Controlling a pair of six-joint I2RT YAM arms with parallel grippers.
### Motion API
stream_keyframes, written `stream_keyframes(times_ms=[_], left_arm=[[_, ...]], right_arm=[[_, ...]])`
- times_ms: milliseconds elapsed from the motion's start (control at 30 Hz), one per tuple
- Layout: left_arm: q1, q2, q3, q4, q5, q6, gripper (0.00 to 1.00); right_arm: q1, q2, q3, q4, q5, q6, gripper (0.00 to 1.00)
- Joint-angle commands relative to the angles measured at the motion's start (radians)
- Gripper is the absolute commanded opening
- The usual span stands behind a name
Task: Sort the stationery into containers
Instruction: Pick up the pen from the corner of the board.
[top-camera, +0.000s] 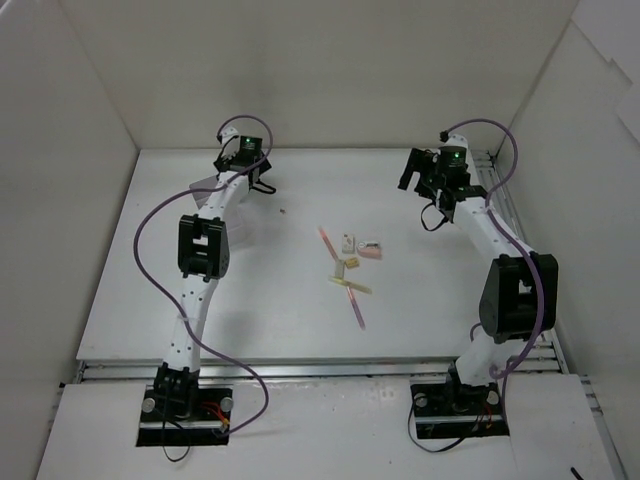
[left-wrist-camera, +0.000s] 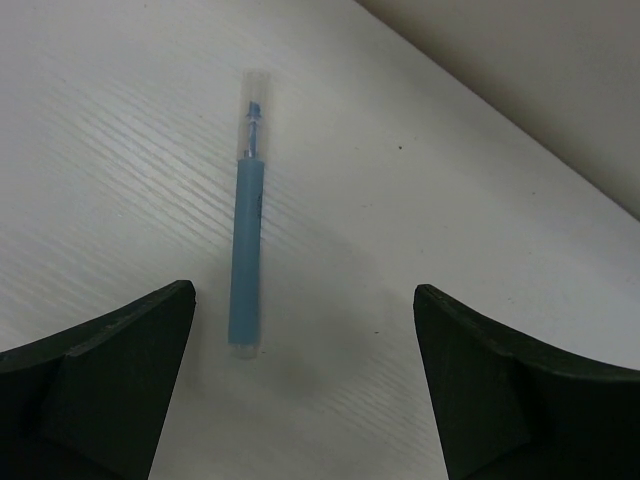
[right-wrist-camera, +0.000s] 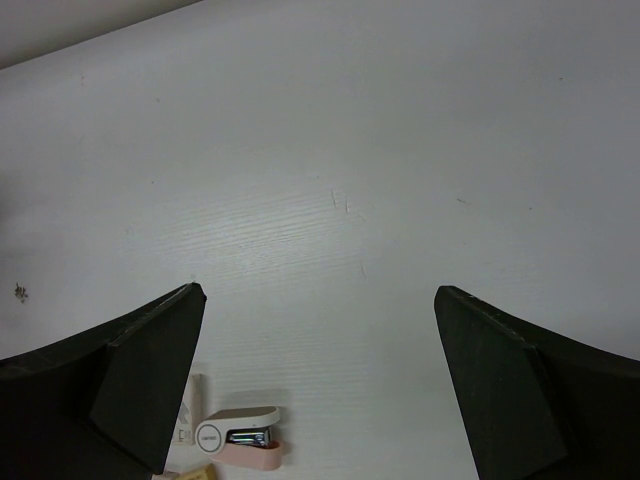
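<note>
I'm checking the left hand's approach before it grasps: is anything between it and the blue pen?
Nothing visible. The blue pen lies alone on the white table, its near end between the open fingers of the left hand.

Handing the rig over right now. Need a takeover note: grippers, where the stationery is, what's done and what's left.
Left gripper: open, empty, over the blue pen, which lies flat on the table, not gripped.
Right gripper: open, empty, over bare table; a pink-and-white piece sits at the near edge of its view.
Mid-table cluster: one pink stick, a second pink stick, a yellow stick, small blocks, all loose.
Done: nothing visibly sorted; I can't make out the container in these views.
Left: every item.
</note>
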Motion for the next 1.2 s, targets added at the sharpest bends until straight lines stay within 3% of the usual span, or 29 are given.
stream_keyframes(times_ms=[0,200,367,667,700,1000,1167], left_arm=[[0.009,-0.022,0.058,0.058,-0.020,-0.024,0.86],[0.018,-0.025,0.038,0.084,-0.030,-0.064,0.76],[0.039,-0.016,0.024,0.066,0.003,-0.164,0.61],[0.049,-0.031,-0.011,0.005,0.020,-0.250,0.51],[0.049,-0.028,-0.010,0.005,0.031,-0.258,0.48],[0.049,-0.022,0.006,-0.012,0.045,-0.251,0.24],[0.049,-0.028,0.009,-0.050,0.037,-0.256,0.20]], right_arm=[[-0.018,-0.008,0.046,0.027,-0.027,0.011,0.98],[-0.040,0.005,0.047,0.024,-0.052,0.018,0.98],[-0.061,0.005,0.049,0.016,-0.070,0.029,0.98],[-0.063,-0.005,0.037,0.015,-0.075,0.049,0.98],[-0.108,-0.005,0.034,0.015,-0.079,0.054,0.98],[-0.126,-0.029,0.015,0.016,-0.109,0.075,0.98],[-0.130,-0.040,0.006,0.015,-0.110,0.083,0.98]])
